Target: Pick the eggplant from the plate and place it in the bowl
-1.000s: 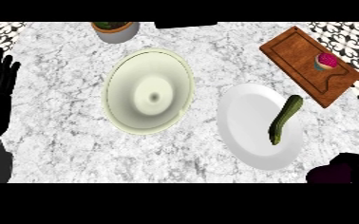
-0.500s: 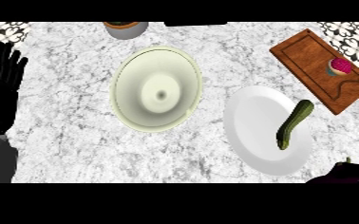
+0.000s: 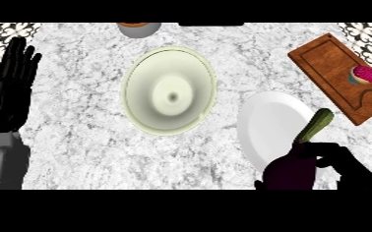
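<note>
A pale green bowl (image 3: pixel 170 91) stands in the middle of the marble counter. To its right lies a white plate (image 3: pixel 269 120). Over the plate's lower right rim is the eggplant (image 3: pixel 292 169), with a dark purple body, and behind it on the plate a green zucchini pointing up and right. My right hand (image 3: pixel 343 161) comes in from the lower right corner, its fingers curled over the eggplant's body. Part of the eggplant is hidden by that hand. My left hand (image 3: pixel 17 81) rests open at the left edge, fingers up, far from the bowl.
A wooden cutting board (image 3: pixel 328 71) lies at the right edge behind the plate, with a small cup (image 3: pixel 359 74) holding something pink on it. A grey-brown pot (image 3: pixel 138 28) stands at the counter's far edge behind the bowl.
My right hand has come up from the lower right corner and closed round the eggplant. The eggplant's purple body now shows larger. The view has shifted, so bowl and plate sit a little further right.
</note>
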Action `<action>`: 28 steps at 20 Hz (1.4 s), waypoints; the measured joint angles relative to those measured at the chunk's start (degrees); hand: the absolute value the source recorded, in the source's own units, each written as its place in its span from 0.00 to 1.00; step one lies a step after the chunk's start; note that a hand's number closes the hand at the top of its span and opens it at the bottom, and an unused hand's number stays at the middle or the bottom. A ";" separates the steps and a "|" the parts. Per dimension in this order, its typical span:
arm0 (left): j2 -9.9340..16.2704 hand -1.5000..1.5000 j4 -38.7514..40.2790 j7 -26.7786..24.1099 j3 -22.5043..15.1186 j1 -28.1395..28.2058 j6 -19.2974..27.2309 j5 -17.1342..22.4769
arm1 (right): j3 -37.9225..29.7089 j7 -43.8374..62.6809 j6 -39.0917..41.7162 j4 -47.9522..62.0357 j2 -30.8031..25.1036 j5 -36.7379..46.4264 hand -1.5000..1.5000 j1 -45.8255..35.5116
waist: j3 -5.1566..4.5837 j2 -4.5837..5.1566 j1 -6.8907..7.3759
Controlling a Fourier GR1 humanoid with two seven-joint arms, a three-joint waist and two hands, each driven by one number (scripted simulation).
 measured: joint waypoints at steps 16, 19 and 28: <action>-0.70 0.50 2.00 -0.75 -1.27 -2.20 -0.51 -0.63 | 6.67 20.49 4.14 18.21 6.48 -8.74 1.00 -40.46 | 0.18 0.53 2.46; -1.00 0.50 2.46 -0.66 -1.61 -2.95 -0.48 -0.71 | 5.08 21.25 2.01 25.77 6.52 -12.97 1.00 -45.69 | 0.22 0.64 2.73; -1.19 0.50 2.19 -1.09 -1.59 -2.28 -0.80 -0.61 | 4.44 20.67 -5.82 49.41 6.61 -16.41 1.00 -55.07 | 0.32 0.70 2.90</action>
